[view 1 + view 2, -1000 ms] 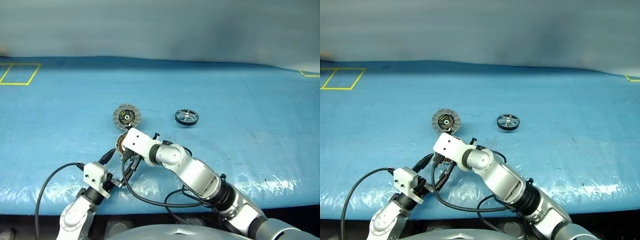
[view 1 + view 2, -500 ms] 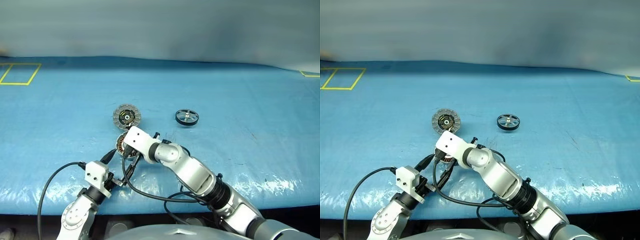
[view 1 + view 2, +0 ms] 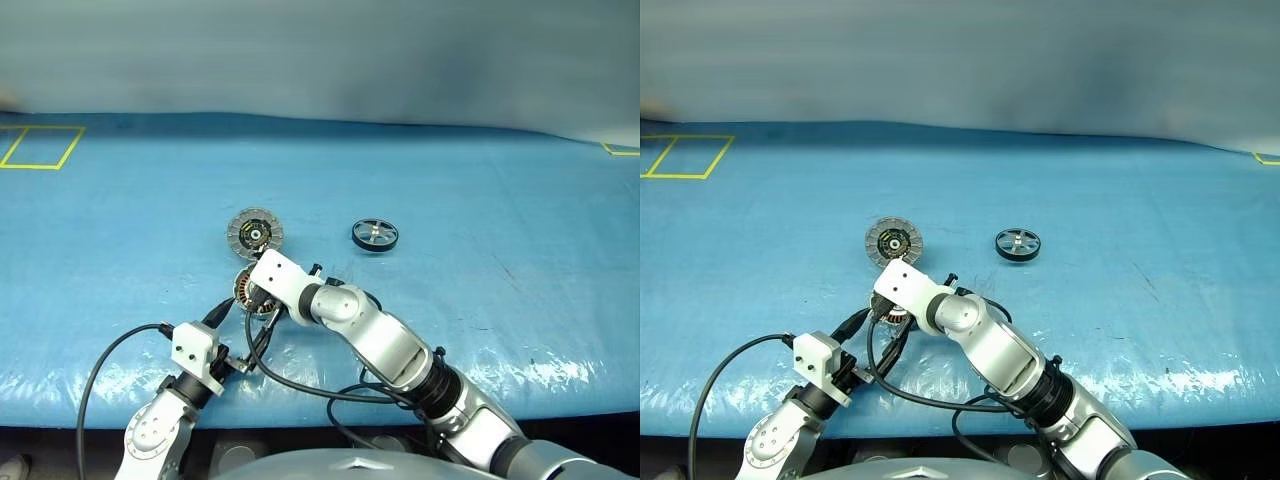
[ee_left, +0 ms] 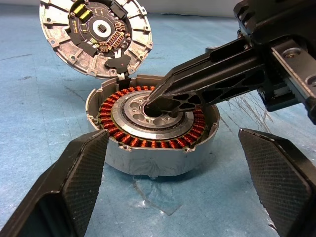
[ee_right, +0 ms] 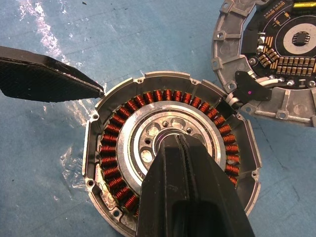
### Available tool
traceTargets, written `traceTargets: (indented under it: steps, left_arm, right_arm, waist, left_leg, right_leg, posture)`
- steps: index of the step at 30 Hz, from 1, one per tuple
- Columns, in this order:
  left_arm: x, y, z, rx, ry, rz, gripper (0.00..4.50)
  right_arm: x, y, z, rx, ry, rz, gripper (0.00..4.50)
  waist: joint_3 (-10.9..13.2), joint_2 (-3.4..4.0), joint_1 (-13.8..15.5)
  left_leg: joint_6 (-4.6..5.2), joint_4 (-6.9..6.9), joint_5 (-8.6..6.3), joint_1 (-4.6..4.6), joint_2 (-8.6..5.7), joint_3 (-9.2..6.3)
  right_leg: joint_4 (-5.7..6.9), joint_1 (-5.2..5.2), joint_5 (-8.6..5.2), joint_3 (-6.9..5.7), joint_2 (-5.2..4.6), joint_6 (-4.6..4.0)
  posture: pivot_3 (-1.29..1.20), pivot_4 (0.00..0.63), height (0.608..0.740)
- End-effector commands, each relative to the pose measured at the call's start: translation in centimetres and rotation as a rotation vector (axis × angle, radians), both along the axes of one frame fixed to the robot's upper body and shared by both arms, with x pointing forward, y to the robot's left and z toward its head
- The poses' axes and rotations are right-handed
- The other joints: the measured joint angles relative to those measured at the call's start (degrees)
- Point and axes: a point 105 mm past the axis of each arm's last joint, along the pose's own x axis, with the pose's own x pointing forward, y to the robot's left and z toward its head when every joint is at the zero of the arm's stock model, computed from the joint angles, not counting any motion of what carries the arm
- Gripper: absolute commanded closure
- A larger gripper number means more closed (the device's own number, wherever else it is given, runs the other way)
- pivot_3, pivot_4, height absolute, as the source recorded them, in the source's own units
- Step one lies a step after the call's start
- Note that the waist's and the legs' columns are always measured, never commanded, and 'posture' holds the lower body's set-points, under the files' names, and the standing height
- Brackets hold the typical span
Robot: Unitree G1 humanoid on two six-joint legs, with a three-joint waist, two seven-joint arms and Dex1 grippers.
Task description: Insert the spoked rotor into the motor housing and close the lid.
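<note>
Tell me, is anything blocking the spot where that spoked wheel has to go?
Yes. The right gripper, shut, has its tips in the centre of the motor housing, so the spoked rotor, lying apart on the table, cannot drop in yet.

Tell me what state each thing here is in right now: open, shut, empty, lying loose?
Round silver motor housing with copper-orange windings: open, no rotor inside.
Ribbed silver-grey hinged lid: swung open, inner face showing.
Black-rimmed spoked rotor: lying flat on the blue table cover, apart from the housing.
Left gripper: open, just short of the housing.
Right gripper: shut, tips at the housing's centre.
</note>
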Motion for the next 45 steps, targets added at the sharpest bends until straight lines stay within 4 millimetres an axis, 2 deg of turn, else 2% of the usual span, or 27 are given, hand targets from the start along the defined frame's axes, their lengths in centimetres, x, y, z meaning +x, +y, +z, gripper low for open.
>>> traceTargets:
  steps: [1,10,15,17,23,26,28,31,32,34,38,41,45]
  left_arm:
    - [-0.1,-0.3,-0.2,-0.005,0.000,-0.013,0.00]
    - [-0.1,-0.1,-0.3,-0.002,-0.001,-0.006,0.00]
    - [-0.1,-0.1,-0.3,-0.002,-0.002,-0.006,0.00]
    - [-0.2,-0.1,-0.3,-0.002,-0.002,-0.008,0.00]
    - [-0.2,0.1,-0.3,0.003,0.000,-0.011,0.00]
    - [-0.2,0.1,-0.3,0.005,0.000,-0.015,0.00]
    - [-0.3,0.1,-0.3,0.007,-0.001,-0.021,0.00]
    - [-0.3,0.1,-0.2,0.009,-0.002,-0.026,0.00]
    - [-0.3,0.1,-0.2,0.010,-0.001,-0.026,0.00]
    - [-0.3,0.1,-0.2,0.010,0.001,-0.027,0.00]
    - [-0.4,0.1,-0.3,0.007,0.009,-0.036,0.00]
    - [-0.4,0.0,-0.3,0.004,0.011,-0.042,0.00]
    - [-0.4,0.0,-0.3,0.003,0.011,-0.046,0.00]
  right_arm:
    - [0.9,-1.0,-0.2,-0.010,0.008,-0.069,4.47]
    - [0.7,-0.6,1.8,0.105,0.034,-0.055,4.47]
    - [0.7,-1.0,0.5,0.051,0.079,-0.057,4.47]
    - [0.5,-0.8,0.6,0.062,0.079,-0.045,4.47]
    - [0.2,-0.1,2.8,0.159,0.034,-0.009,4.47]
    - [0.1,-0.3,4.5,0.207,-0.018,0.018,4.47]
    - [0.5,-1.3,5.4,0.221,-0.042,0.008,4.47]
    - [2.7,-5.3,6.5,0.193,-0.088,-0.117,4.47]
    - [4.0,-7.4,6.7,0.181,-0.097,-0.200,4.31]
    - [5.3,-9.9,7.1,0.172,-0.102,-0.298,3.89]
    - [8.0,-15.5,7.8,0.154,-0.102,-0.520,2.62]
    - [8.8,-17.1,7.7,0.116,-0.087,-0.548,1.68]
    - [9.2,-18.3,6.8,0.079,-0.009,-0.533,1.68]
  waist:
    - [0.0,0.00,0.1]
    - [0.0,0.00,0.1]
    - [0.0,0.01,-0.2]
    - [0.0,0.01,-0.2]
    - [0.0,0.01,-0.3]
    - [0.0,0.03,-0.3]
    - [0.0,0.03,-0.3]
    - [0.0,0.03,0.0]
    - [0.0,0.01,0.1]
    - [0.1,0.02,0.2]
    - [0.1,0.08,-0.1]
    - [0.1,0.11,-0.1]
    - [0.2,0.14,-0.2]
  left_leg:
    - [0.00,0.00,0.00,0.02,0.00,0.00]
    - [0.00,0.00,0.00,-0.04,0.00,0.00]
    - [0.00,-0.13,0.00,-0.06,0.01,0.00]
    - [0.00,-0.12,0.00,-0.06,0.01,0.00]
    - [0.00,-0.08,0.00,-0.06,0.01,0.00]
    - [0.00,-0.09,0.00,-0.08,0.01,0.00]
    - [0.00,-0.09,0.00,-0.09,0.01,0.00]
    - [0.00,-0.07,0.00,-0.11,0.00,0.00]
    - [0.00,-0.03,0.00,-0.11,-0.02,0.00]
    - [0.00,0.00,0.00,-0.10,-0.02,0.01]
    - [0.00,-0.09,0.00,-0.09,0.00,0.01]
    - [0.03,-0.10,-0.02,-0.14,-0.03,0.03]
    - [0.08,-0.15,-0.05,-0.13,-0.02,0.02]
  right_leg:
    - [0.00,-0.02,0.00,0.00,0.00,0.00]
    - [0.00,-0.02,0.00,0.00,0.00,0.00]
    - [0.00,-0.03,0.00,-0.01,0.01,0.00]
    - [0.00,-0.02,-0.01,0.00,0.01,-0.02]
    - [0.00,-0.03,-0.01,0.00,0.01,-0.02]
    - [0.00,-0.05,-0.02,0.00,0.01,-0.02]
    - [-0.01,-0.06,-0.02,0.00,0.01,-0.02]
    - [-0.02,-0.05,-0.01,0.00,0.00,-0.02]
    - [-0.03,-0.04,-0.01,0.00,-0.02,-0.01]
    - [-0.04,-0.02,-0.01,0.00,-0.01,-0.01]
    - [-0.03,-0.04,-0.01,0.01,0.01,-0.02]
    - [-0.04,-0.05,0.00,0.03,-0.01,-0.02]
    - [-0.04,-0.05,0.02,0.01,0.00,0.02]
  posture:
    - [0.00,0.150,0.740]
    - [0.00,0.150,0.740]
    - [0.00,0.150,0.740]
    - [0.00,0.150,0.740]
    - [0.00,0.150,0.740]
    - [0.00,0.150,0.740]
    - [0.00,0.150,0.740]
    - [0.00,0.150,0.740]
    - [0.00,0.150,0.740]
    - [0.00,0.150,0.740]
    - [0.00,0.150,0.740]
    - [0.00,0.150,0.740]
    - [0.00,0.150,0.740]
